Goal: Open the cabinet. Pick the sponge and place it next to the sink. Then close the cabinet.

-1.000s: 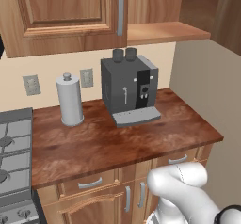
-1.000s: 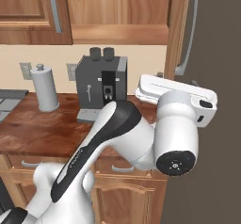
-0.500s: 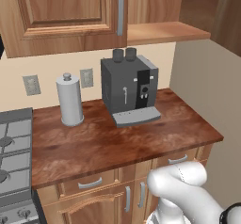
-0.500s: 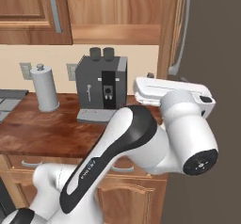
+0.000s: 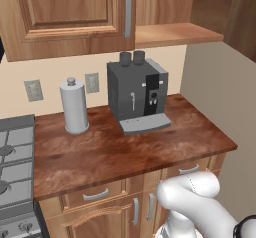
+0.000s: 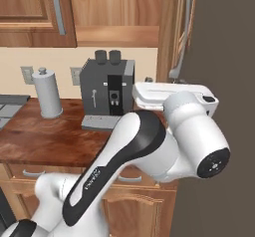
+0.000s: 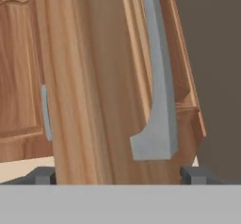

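Note:
The cabinet [image 5: 75,17] hangs above the counter. Its left door is shut, with a grey bar handle [image 5: 128,7]. Its right door [image 6: 180,27] stands swung out, edge-on to me, and the wooden shelf [image 5: 172,34] behind it is bare where it shows. In the hand view the open door [image 7: 89,100] and its grey handle [image 7: 160,105] stand close in front. My gripper [image 7: 120,176] is open, one fingertip [image 7: 44,175] on each side of the door's lower end, gripping nothing. The sponge and the sink are out of view.
On the brown counter [image 5: 115,152] stand a grey coffee machine [image 5: 137,94] and a paper towel roll [image 5: 74,107]. A stove [image 5: 12,167] lies at the left. A grey wall [image 6: 224,42] rises right of the open door. My arm [image 6: 149,146] takes up much of the right base view.
In the right base view my arm's big joints have swung nearer the camera and the hand has edged slightly left by the open door. The jaws have stayed open.

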Motion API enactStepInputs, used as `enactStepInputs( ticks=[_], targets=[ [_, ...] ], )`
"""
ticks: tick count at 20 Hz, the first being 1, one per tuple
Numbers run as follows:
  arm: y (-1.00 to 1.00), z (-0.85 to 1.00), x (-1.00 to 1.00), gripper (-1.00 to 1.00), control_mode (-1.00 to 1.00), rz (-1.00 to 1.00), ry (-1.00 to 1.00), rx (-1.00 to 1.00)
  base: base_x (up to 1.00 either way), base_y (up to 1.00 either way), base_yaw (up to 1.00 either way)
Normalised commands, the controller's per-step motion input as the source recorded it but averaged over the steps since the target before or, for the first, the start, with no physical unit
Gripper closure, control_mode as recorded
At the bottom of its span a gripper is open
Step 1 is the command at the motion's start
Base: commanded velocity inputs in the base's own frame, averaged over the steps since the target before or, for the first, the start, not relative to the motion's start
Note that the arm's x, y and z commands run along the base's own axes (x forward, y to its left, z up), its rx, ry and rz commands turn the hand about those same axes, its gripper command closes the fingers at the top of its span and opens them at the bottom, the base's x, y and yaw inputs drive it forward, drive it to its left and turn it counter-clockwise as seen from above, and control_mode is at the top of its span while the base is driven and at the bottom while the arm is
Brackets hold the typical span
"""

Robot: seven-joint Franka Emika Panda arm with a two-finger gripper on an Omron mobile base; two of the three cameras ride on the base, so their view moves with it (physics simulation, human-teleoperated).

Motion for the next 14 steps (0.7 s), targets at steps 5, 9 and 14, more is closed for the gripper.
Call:
enactStepInputs(
  ticks=[5, 9, 14],
  targets=[
    [0.57, -0.02, 0.71, -1.00, -1.00, 0.00, 0.00, -0.03, 0.00, 0.00, 0.00],
    [0.54, -0.01, 0.77, -1.00, -1.00, 0.00, 0.00, -0.01, 0.00, 0.00, 0.00],
    [0.42, 0.00, 0.90, -1.00, -1.00, 0.00, 0.00, 0.00, 0.00, 0.00, 0.00]
  ],
)
